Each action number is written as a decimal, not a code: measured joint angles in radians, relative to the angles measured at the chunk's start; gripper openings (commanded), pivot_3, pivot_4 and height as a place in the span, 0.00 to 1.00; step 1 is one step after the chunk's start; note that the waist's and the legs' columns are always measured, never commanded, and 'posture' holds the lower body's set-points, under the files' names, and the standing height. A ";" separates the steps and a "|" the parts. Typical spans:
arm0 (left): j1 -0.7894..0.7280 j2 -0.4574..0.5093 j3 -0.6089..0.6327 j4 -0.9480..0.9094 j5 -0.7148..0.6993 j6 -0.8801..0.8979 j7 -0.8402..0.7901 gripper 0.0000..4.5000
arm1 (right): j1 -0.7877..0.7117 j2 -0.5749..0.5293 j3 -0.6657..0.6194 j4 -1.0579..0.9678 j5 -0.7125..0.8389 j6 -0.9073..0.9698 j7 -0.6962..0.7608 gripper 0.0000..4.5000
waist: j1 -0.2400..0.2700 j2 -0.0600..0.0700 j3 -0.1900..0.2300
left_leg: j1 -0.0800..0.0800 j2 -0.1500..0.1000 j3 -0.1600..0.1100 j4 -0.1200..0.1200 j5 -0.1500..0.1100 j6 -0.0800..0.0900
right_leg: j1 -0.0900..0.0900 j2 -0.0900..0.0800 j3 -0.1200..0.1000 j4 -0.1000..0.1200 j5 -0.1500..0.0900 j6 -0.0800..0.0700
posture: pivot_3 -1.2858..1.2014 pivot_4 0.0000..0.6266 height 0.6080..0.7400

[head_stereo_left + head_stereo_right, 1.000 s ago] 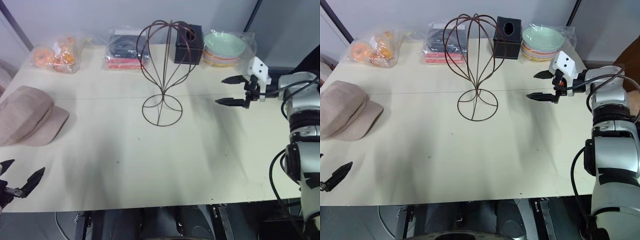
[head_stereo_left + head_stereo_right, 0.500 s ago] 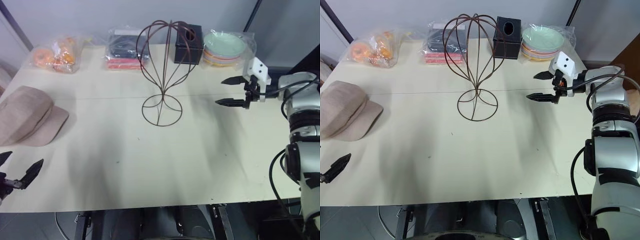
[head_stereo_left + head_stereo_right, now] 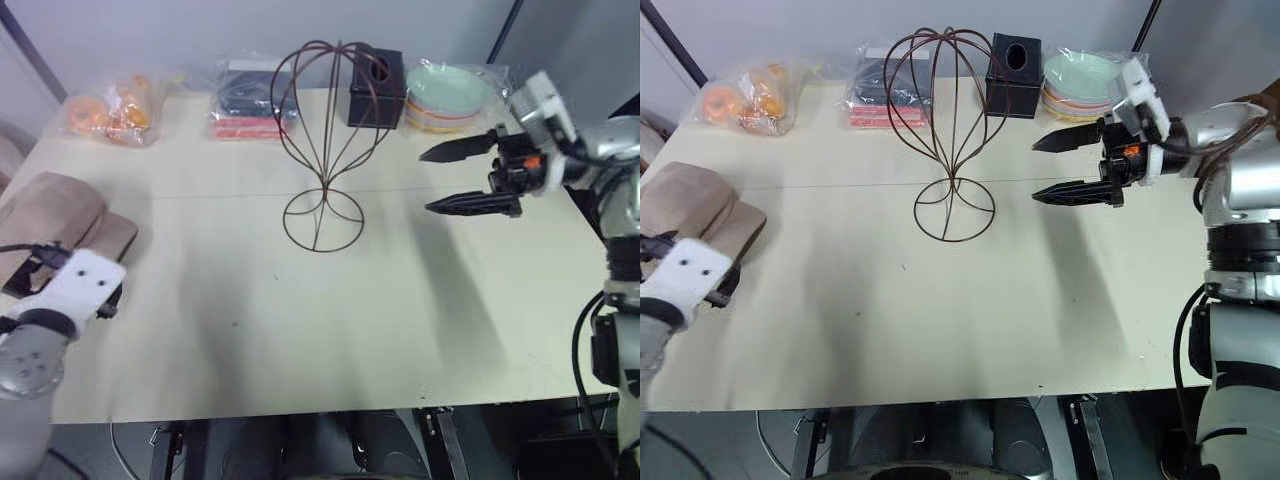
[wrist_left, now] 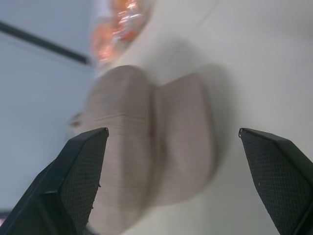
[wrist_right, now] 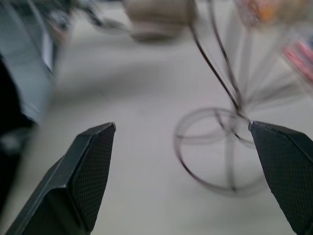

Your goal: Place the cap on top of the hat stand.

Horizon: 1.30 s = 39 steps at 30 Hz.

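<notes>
Both arms advanced; left claw [image 4: 171, 181] gapes empty facing cap [image 4: 146, 147].

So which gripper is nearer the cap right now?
Left. The left gripper faces the cap closely, open; the right gripper hangs beyond the hat stand.
</notes>
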 measured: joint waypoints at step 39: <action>-0.690 -0.117 -0.259 1.210 0.200 -0.461 0.285 0.00 | 0.153 -0.109 -0.237 -0.484 0.578 0.384 -0.446 1.00 | 0.040 0.000 -0.003 | -0.002 0.000 -0.002 0.014 0.000 0.000 | 0.002 -0.002 -0.002 0.006 0.001 0.001 | 0.52 0.24 1.00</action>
